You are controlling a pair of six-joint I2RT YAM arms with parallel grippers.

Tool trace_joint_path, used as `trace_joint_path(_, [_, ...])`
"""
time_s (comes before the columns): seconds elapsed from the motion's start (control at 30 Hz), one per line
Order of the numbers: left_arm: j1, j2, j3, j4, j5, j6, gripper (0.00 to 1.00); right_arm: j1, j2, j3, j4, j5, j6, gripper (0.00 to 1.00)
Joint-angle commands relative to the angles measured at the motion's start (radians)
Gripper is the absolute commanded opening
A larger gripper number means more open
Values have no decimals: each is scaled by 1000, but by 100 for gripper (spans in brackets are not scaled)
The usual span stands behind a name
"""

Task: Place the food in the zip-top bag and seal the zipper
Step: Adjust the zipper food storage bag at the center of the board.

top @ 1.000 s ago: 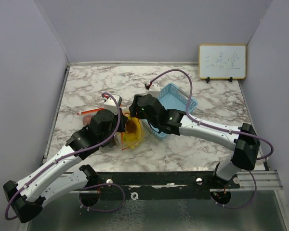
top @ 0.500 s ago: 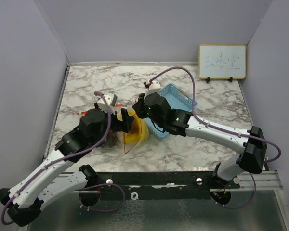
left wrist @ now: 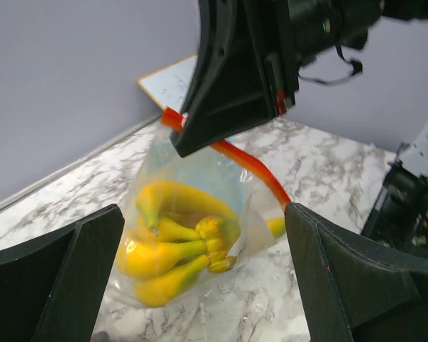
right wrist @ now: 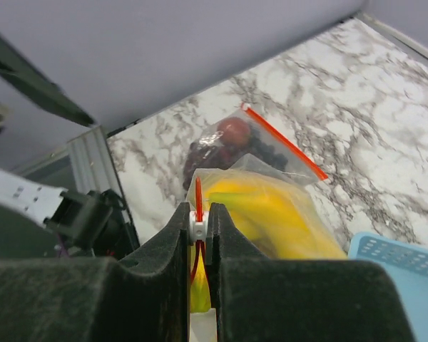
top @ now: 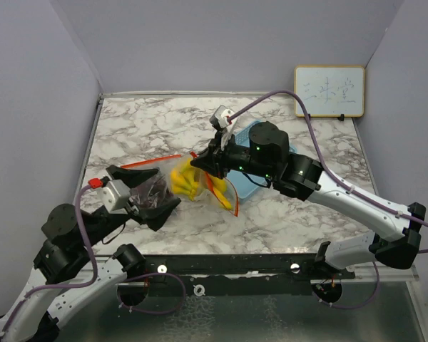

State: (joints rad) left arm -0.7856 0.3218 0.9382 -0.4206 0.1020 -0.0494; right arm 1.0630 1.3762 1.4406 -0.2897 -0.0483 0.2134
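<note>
1. White-grey marbled table (top: pixel 321 153), plain lilac walls on three sides; whiteboard (top: pixel 329 91) leans on the back wall, upper right.
2. Blue mesh basket (top: pixel 245 135) at frame centre, mostly hidden under the right arm.
3. Zip-top bag (top: pixel 215 187) sits centre-left on the marble; grape cluster (right wrist: pixel 200 160) and red fruit (right wrist: pixel 234 132) are inside; bananas are in a second bag.
4. Right gripper (right wrist: pixel 197 226) is pinched tight on the banana bag's red zipper strip (right wrist: pixel 285 142), that edge held up.
5. Left gripper (left wrist: pixel 203 214), lower left, jaws spread wide, holds nothing, faces the banana bag.
</note>
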Motion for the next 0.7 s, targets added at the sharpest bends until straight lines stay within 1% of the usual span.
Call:
trace_joint_path(0.0, [-2, 7, -75, 81, 232, 132, 99, -3, -85, 0, -20, -300, -173, 2])
trace_joint_path(0.17, [-2, 27, -97, 115, 323, 170, 99, -3, -123, -21, -28, -466, -236, 2])
trace_joint_path(0.37, [-3, 33, -104, 188, 430, 122, 98, -3, -130, -51, -41, -540, -276, 2])
trace_joint_path(0.4, [-1, 37, -110, 201, 446, 110, 97, -3, -125, -57, -37, -553, -275, 2])
trace_joint_path(0.47, [-2, 48, -119, 214, 466, 89, 91, -3, -119, -64, -24, -568, -271, 2])
trace_joint_path(0.57, [-2, 85, -122, 197, 478, 72, 77, -3, -117, -68, -8, -572, -269, 2])
trace_joint_path(0.67, [-2, 123, -121, 169, 482, 63, 75, -3, -118, -67, -8, -588, -275, 2])
